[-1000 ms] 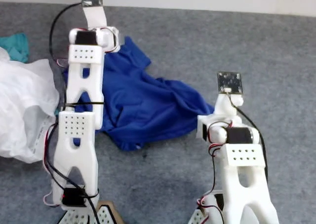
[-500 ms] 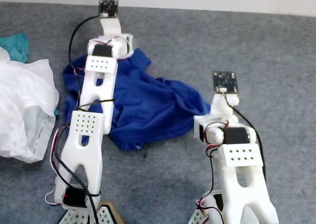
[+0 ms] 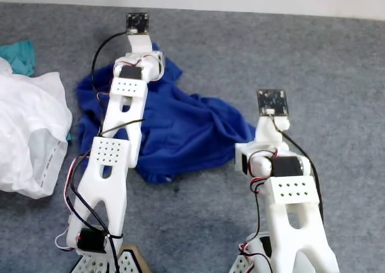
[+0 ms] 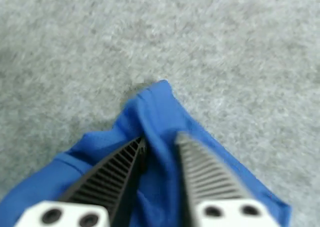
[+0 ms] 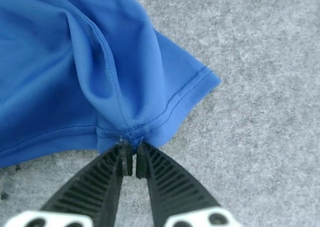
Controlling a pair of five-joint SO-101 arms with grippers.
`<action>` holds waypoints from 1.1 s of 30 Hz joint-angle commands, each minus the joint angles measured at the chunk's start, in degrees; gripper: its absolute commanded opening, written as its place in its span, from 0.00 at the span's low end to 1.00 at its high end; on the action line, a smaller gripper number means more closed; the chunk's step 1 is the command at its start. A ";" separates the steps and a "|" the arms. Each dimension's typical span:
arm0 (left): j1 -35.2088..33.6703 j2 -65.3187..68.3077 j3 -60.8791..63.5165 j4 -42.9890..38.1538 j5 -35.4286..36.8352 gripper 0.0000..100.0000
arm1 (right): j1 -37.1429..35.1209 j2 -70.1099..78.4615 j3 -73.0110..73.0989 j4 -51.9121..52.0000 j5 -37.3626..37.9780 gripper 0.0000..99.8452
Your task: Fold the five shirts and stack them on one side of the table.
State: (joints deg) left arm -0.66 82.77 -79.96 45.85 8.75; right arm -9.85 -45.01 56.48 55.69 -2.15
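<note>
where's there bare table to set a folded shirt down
Bare grey table right of the blue shirt, and the near strip between the arm bases. Crowded at the left edge: white cloth and teal cloth.

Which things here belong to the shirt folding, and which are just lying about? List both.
For the job:
blue shirt, with the left gripper closing on it and the right gripper pinching it
white cloth heap and teal cloth off to one side, likely more shirts

Lying about:
grey mat under everything
brown piece by an arm's base
</note>
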 commanded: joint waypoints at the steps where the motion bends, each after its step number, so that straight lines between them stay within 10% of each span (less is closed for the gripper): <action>1: 0.22 -0.92 -2.33 -1.93 -0.62 0.01 | -1.01 -1.54 -0.66 -1.19 0.53 0.01; 17: 3.30 -20.35 -15.34 15.65 -0.26 0.01 | 10.24 -1.01 -5.85 -12.97 0.79 0.01; 33: 0.13 -43.74 -15.16 7.12 -0.53 0.01 | 21.76 -0.84 -29.23 -25.71 0.97 0.01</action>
State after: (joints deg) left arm 1.10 46.02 -92.35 55.43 8.75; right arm 10.29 -45.01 32.66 34.77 -2.07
